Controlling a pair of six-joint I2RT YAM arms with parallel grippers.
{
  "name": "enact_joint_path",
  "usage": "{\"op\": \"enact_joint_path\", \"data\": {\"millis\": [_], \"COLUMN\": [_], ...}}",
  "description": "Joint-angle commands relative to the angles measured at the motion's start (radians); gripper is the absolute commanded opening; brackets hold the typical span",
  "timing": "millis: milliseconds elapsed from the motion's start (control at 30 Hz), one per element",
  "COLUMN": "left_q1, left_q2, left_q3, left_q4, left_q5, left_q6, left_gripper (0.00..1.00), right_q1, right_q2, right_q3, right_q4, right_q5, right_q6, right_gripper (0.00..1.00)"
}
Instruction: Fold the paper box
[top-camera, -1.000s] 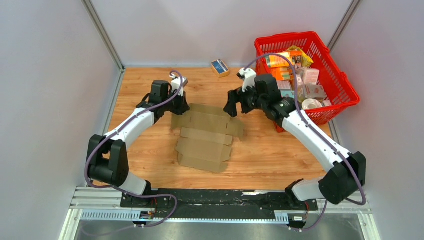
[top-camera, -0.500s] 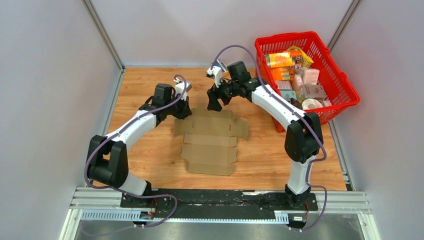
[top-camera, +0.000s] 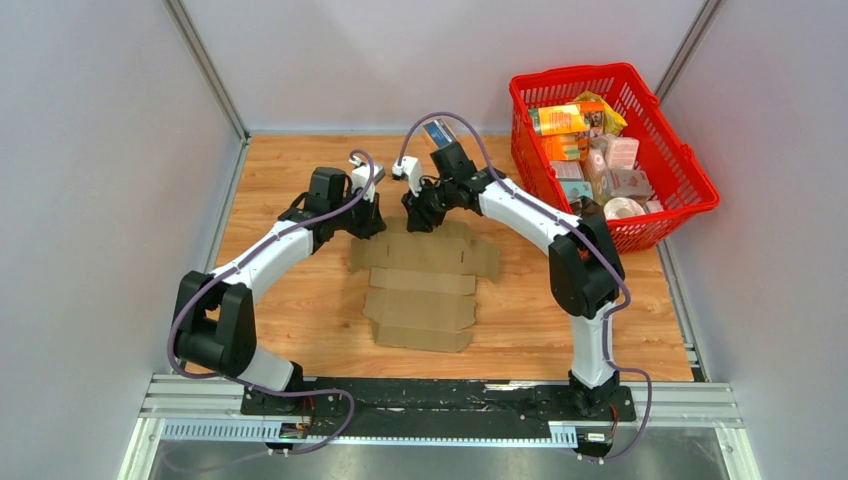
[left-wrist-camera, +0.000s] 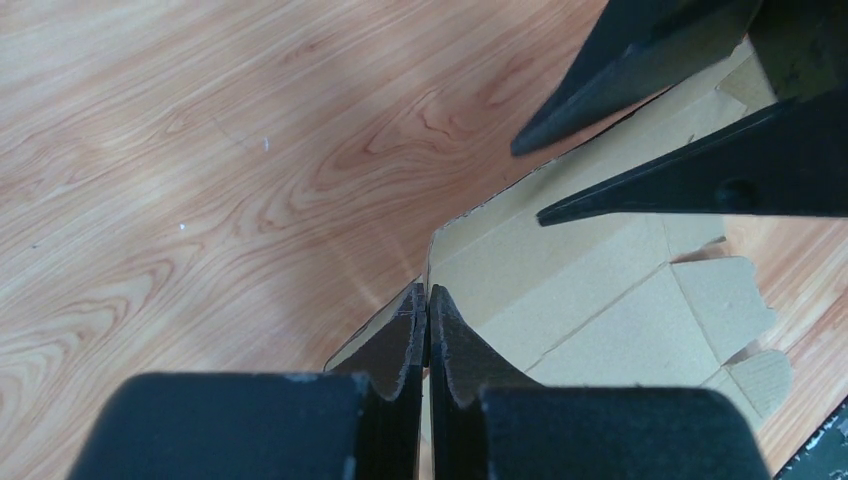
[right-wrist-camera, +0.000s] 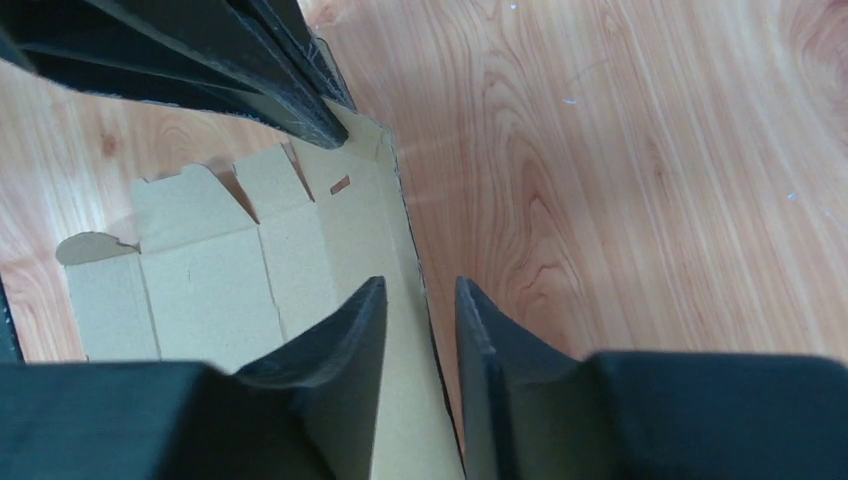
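Observation:
The paper box (top-camera: 425, 280) is a flat brown cardboard blank lying on the wooden table in the top view. My left gripper (top-camera: 366, 226) is at its far left corner. In the left wrist view that gripper (left-wrist-camera: 427, 300) is shut on the thin edge of the blank (left-wrist-camera: 600, 290). My right gripper (top-camera: 418, 218) is at the blank's far edge, close to the left one. In the right wrist view its jaws (right-wrist-camera: 420, 290) stand a little apart, astride the edge of the blank (right-wrist-camera: 220, 290) without pinching it.
A red basket (top-camera: 690, 180) full of printed packages stands at the back right. A small blue-and-tan box (top-camera: 437, 132) lies by the back wall, partly behind the right arm. Grey walls close in left and right.
My right arm has swung left from beside the basket to the blank's far edge and its jaws have narrowed. The blank has shifted slightly to the right. The left arm has barely moved.

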Motion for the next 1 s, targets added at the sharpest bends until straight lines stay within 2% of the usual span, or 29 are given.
{"op": "enact_joint_path", "data": {"millis": [0, 33, 67, 100, 133, 333, 467, 533, 633, 700, 733, 800, 833, 867, 933, 967], "left_q1": [-0.007, -0.007, -0.006, -0.007, -0.010, -0.035, -0.052, -0.058, -0.058, -0.056, -0.056, -0.056, -0.055, -0.053, -0.027, -0.017], "left_q2": [-0.043, -0.040, -0.036, -0.033, -0.036, 0.009, 0.081, 0.071, -0.032, -0.154, -0.197, -0.312, -0.343, -0.381, -0.389, -0.362], "left_q3": [0.012, 0.013, 0.012, 0.004, -0.005, -0.039, -0.057, -0.094, -0.208, -0.255, -0.266, -0.286, -0.281, -0.278, -0.272, -0.266], "left_q4": [0.043, 0.046, 0.052, 0.075, 0.093, 0.210, 0.349, 0.408, 0.494, 0.416, 0.378, 0.227, 0.156, 0.035, -0.037, -0.078], "left_q5": [0.018, 0.020, 0.032, 0.043, 0.045, 0.089, 0.140, 0.140, 0.100, 0.036, -0.039, -0.144, -0.272, -0.331, -0.383, -0.365], "left_q6": [-0.016, -0.039, -0.082, -0.102, -0.125, -0.245, -0.361, -0.401, -0.453, -0.433, -0.427, -0.415, -0.418, -0.423, -0.436, -0.436], "left_gripper": [0.11, 0.17, 0.22, 0.33, 0.37, 0.40, 0.39, 0.39, 0.41, 0.44, 0.45, 0.46, 0.46, 0.46, 0.47, 0.48], "right_q1": [0.037, 0.040, 0.044, 0.044, 0.044, 0.044, 0.043, 0.038, 0.031, 0.012, 0.002, -0.002, -0.002, -0.003, -0.003, -0.005], "right_q2": [-0.014, -0.023, -0.026, -0.038, -0.043, -0.074, -0.078, -0.086, -0.101, -0.109, -0.112, -0.124, -0.127, -0.129, -0.133, -0.133], "right_q3": [-0.036, -0.049, -0.057, -0.066, -0.077, -0.128, -0.119, -0.120, -0.137, -0.145, -0.148, -0.154, -0.149, -0.145, -0.135, -0.125], "right_q4": [0.130, 0.133, 0.134, 0.144, 0.147, 0.194, 0.207, 0.210, 0.201, 0.199, 0.194, 0.184, 0.173, 0.152, 0.128, 0.113], "right_q5": [0.120, 0.127, 0.127, 0.128, 0.133, 0.098, 0.065, 0.065, 0.088, 0.088, 0.084, 0.084, 0.085, 0.079, 0.061, 0.040], "right_q6": [0.028, 0.041, 0.044, 0.047, 0.053, 0.073, 0.107, 0.119, 0.102, 0.107, 0.110, 0.102, 0.087, 0.081, 0.062, 0.061], "right_gripper": [0.20, 0.15, 0.06, 0.01, 0.00, 0.00, 0.00, 0.00, 0.00, 0.00, 0.00, 0.00, 0.00, 0.00, 0.00, 0.00]}}
